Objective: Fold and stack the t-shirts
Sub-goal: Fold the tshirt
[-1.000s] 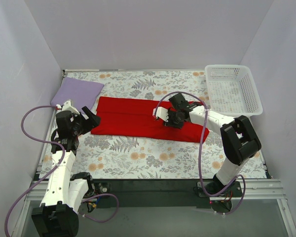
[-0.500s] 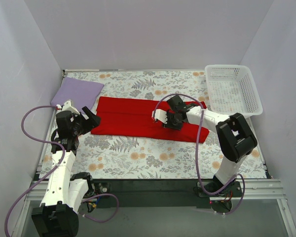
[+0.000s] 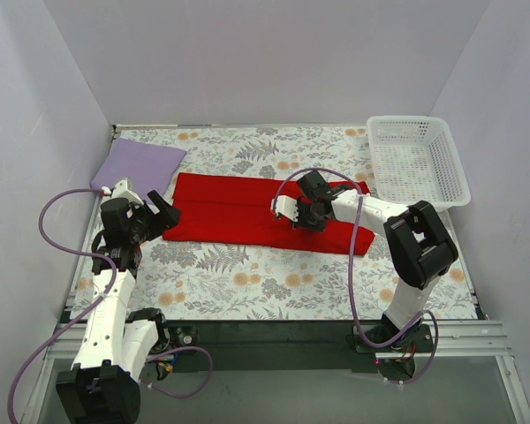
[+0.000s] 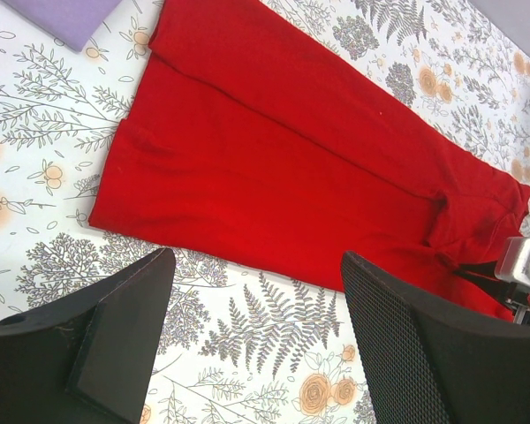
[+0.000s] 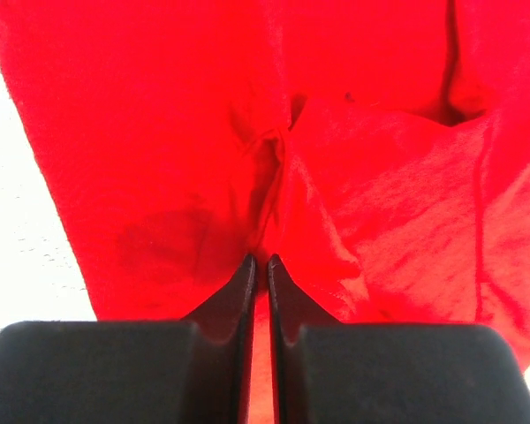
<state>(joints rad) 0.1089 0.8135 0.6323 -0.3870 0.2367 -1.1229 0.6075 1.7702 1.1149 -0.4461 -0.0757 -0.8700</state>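
1. Though it played no part just then, the lavender t-shirt [image 3: 137,166] lay flat beyond the left end of the red t-shirt [image 3: 238,212], off toward the back and apart from it.
2. The left gripper [image 3: 159,215] hung just off the red t-shirt's left end, over the floral cloth [image 3: 247,274]. Its fingers were spread wide with nothing between them, and it had not budged over the last second.
3. The red t-shirt itself lay as a long band across the floral cloth, its layers looking already folded in lengthwise.
4. The change was here: the right gripper [image 3: 307,216], down on the red t-shirt's right half, had sunk a little lower and drawn its jaws nearly together. Seen from its wrist, the fingers [image 5: 238,287] were all but touching, and a thin ridge of red cloth rose from between the tips. I took that to mean it now had a pinch of the top layer. That would let it carry the right end over toward the left for the crosswise fold, with stacking yet to come.
5. The white basket [image 3: 415,159] stood past the red t-shirt's right end, toward the back.
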